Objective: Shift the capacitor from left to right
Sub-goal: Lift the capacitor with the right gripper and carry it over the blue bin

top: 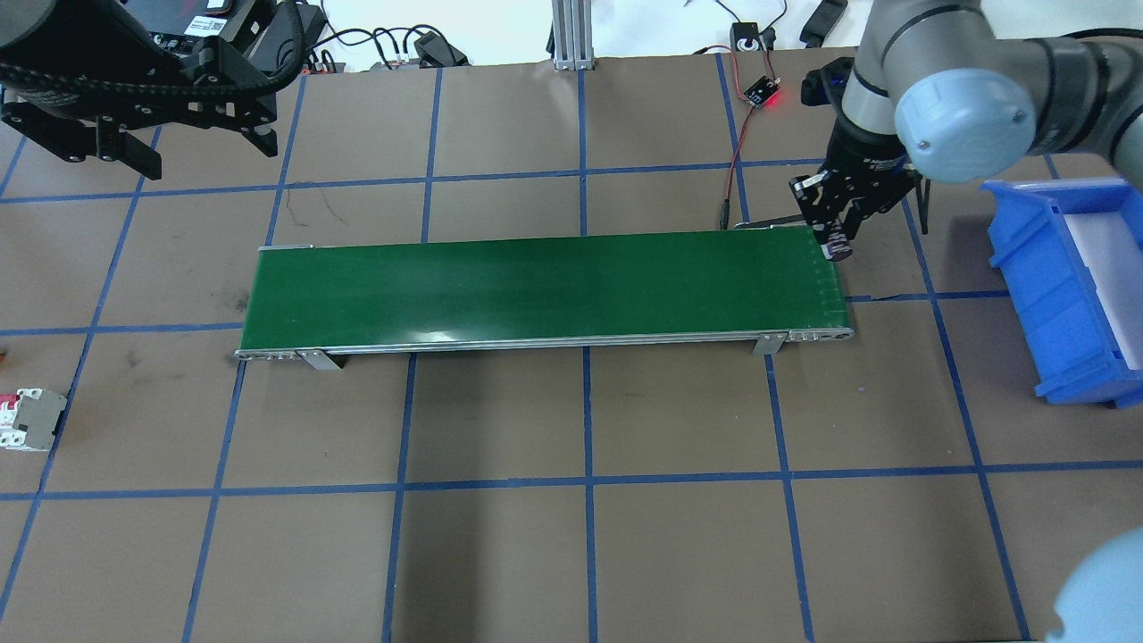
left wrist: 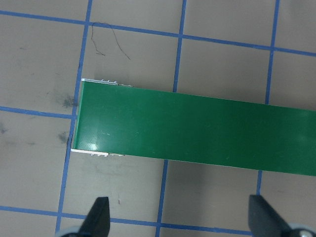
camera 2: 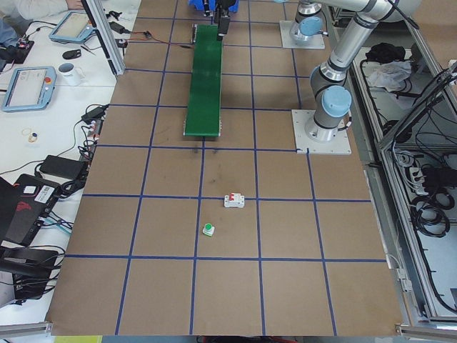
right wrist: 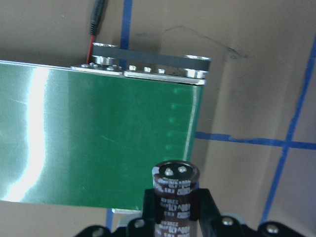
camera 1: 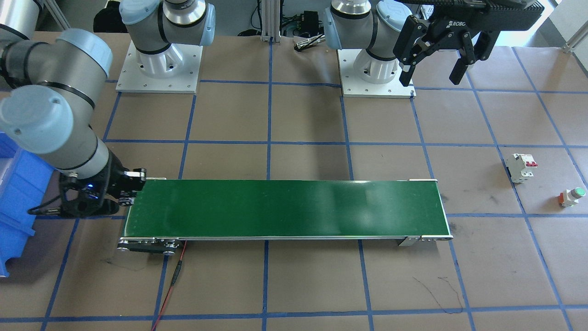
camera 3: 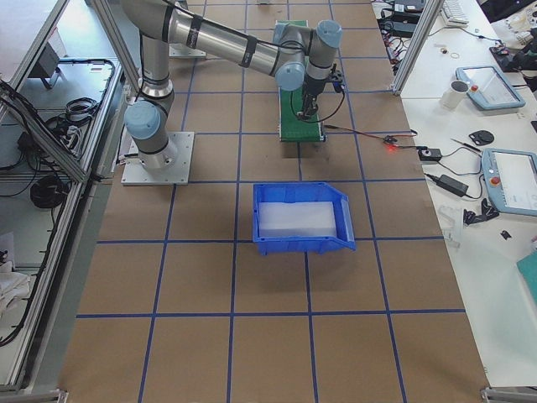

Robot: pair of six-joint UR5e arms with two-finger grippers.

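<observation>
Right side first: the fingers (right wrist: 201, 203) are clamped on the capacitor (right wrist: 175, 190), one on each side of the little black cylinder. Its silvery end with the two terminals faces the wrist camera. The right gripper (top: 835, 230) points straight down with the capacitor at the right end of the green conveyor belt (top: 536, 286), at the corner away from the robot, about over the belt's end edge. Can't tell if it's touching the belt or hanging just above it. Going up from there, the wrist is vertical and the forearm runs off toward the right side of the overhead view, passing above the blue bin (top: 1063, 295), which sits on the table (top: 589, 536) well apart from the belt.

The left gripper (camera 1: 432, 73) has its fingers (left wrist: 98, 215) spread wide with nothing between them. It's held high, aimed down, and its wrist camera sees the belt's left end from above.

Also on the left side of the table: a white breaker (camera 1: 521, 168) with red switches, and a green-capped push button (camera 1: 572, 196) near it.
</observation>
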